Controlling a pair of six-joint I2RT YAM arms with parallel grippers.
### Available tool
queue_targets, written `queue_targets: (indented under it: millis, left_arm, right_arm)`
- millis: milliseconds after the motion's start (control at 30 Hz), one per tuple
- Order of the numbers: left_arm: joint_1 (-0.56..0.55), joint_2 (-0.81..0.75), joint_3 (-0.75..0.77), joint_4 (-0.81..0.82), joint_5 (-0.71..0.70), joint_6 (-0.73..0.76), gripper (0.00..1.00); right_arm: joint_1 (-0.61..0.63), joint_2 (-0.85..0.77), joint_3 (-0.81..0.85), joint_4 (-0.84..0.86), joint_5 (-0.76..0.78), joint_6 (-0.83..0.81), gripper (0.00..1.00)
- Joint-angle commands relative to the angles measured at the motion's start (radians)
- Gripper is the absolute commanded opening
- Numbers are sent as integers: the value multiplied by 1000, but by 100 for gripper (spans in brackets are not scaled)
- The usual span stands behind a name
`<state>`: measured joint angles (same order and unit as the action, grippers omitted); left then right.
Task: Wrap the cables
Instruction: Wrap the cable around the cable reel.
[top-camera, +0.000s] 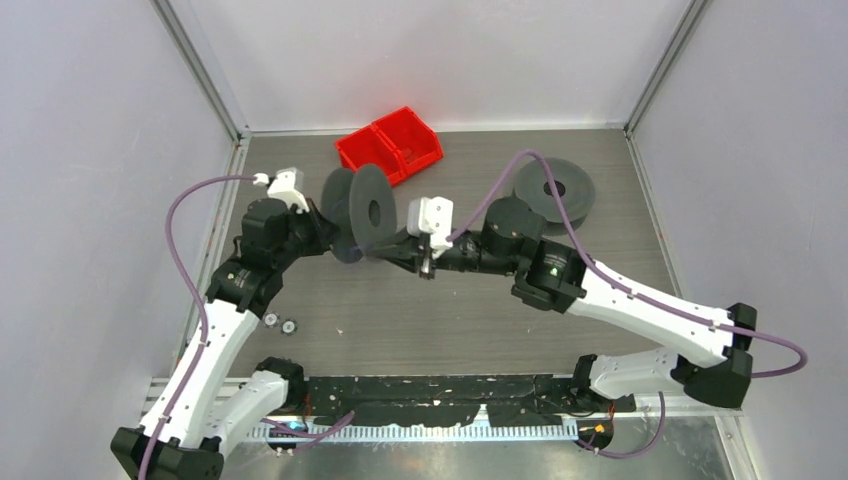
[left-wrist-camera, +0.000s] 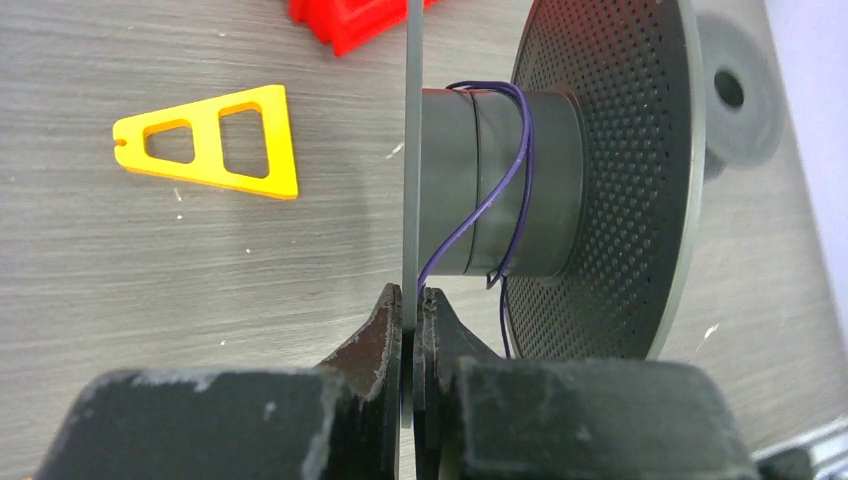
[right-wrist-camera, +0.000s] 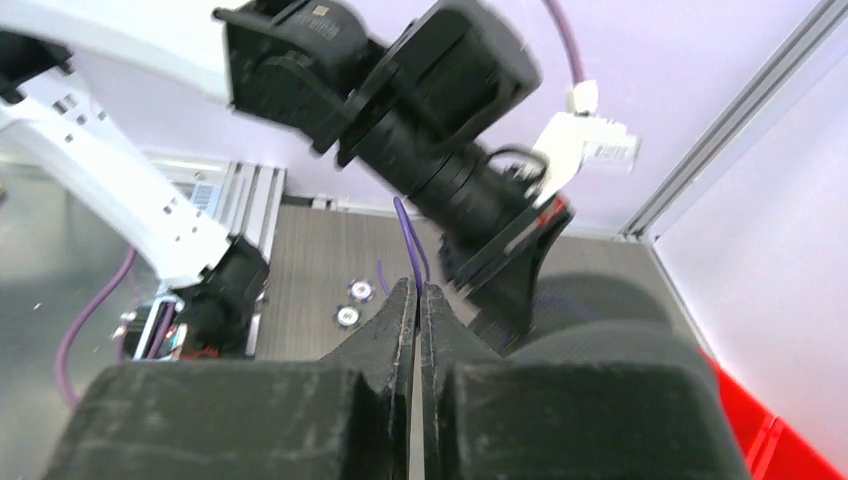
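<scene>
On the grey table (top-camera: 420, 320) my left gripper (left-wrist-camera: 410, 300) is clamped shut on one thin flange of the dark grey spool (top-camera: 372, 210). It holds the spool on edge near the table's middle, with a second spool (top-camera: 555, 188) lying flat at the far right and the red bins (top-camera: 390, 147) at the far edge just beyond the held one. A yellow triangle piece (left-wrist-camera: 215, 140) lies flat beside the spool, and the thin purple cable (left-wrist-camera: 524, 160) makes a few loose turns round the hub. Its free run goes to my right gripper (right-wrist-camera: 417, 290), whose fingers are pinched together on it just right of the spool.
</scene>
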<state>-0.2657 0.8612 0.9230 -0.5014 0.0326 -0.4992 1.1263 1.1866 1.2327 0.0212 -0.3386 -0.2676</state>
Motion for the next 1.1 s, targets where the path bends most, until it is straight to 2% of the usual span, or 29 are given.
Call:
queue_targets:
  millis: [0, 200, 333, 433, 533, 700, 867, 967, 1067]
  left_arm:
    - [-45, -45, -19, 48, 67, 216, 0]
    - [-45, -163, -94, -45, 267, 456, 0]
    - [-43, -229, -81, -92, 309, 455, 0]
    - [-13, -234, -5, -159, 388, 427, 0]
    - [61, -221, 48, -179, 519, 360, 0]
    - [169, -221, 67, -121, 638, 235, 0]
    - [216, -215, 68, -48, 680, 120, 0]
    - [249, -229, 14, 90, 744, -12, 0]
    - [285, -246, -60, 320, 808, -189, 0]
  right_arm:
    - [-55, 94, 161, 11, -3, -19, 5]
    - [-252, 214, 258, 2, -78, 57, 5]
    - [-362, 248, 261, -31, -134, 54, 6]
    - [-448, 242, 188, -44, -156, 52, 5]
    - [-507, 213, 110, -29, -192, 61, 6]
    - [-549, 131, -65, 10, -269, 51, 5]
    - [-556, 99, -164, -6, -309, 37, 5]
    - [-556, 85, -208, 12, -356, 65, 5]
    - [-556, 78, -303, 162, -431, 190, 5]
